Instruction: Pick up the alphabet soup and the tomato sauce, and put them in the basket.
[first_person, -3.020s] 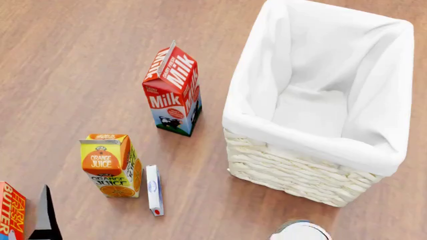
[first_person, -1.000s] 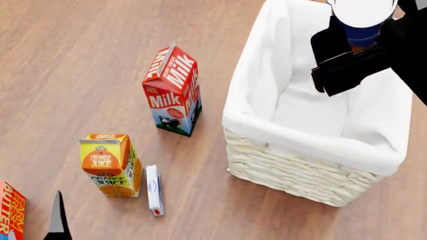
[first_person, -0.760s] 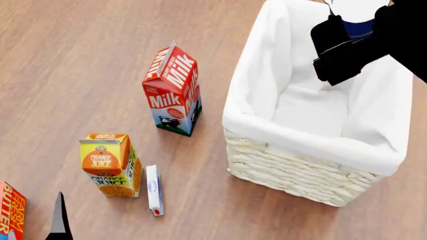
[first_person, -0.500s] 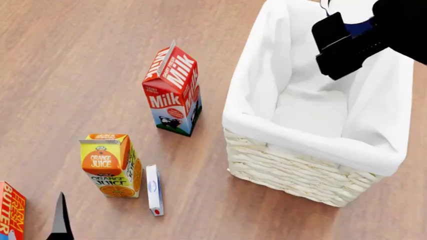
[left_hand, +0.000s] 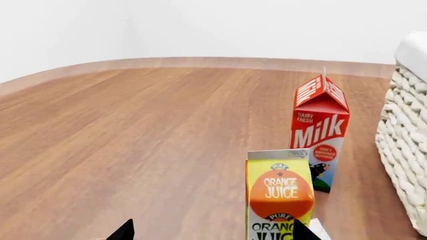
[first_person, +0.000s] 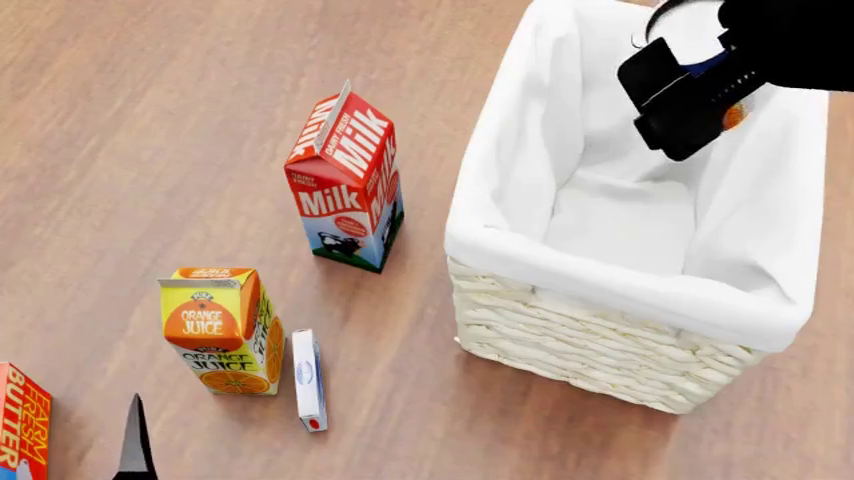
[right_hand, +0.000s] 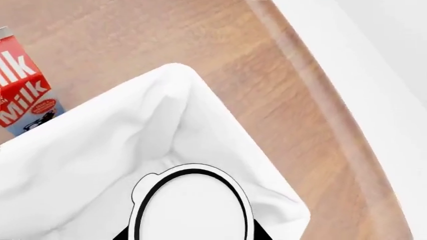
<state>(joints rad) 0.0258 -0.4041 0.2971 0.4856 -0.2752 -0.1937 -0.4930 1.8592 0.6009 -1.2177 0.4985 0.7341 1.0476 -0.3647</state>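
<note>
Blue alphabet soup (first_person: 711, 68) mostly behind black fingers (first_person: 681, 100)

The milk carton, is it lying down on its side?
No, in the head view the milk carton stands upright on the wooden table, beside the basket.

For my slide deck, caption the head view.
Right gripper holds the alphabet soup over the basket.
</note>
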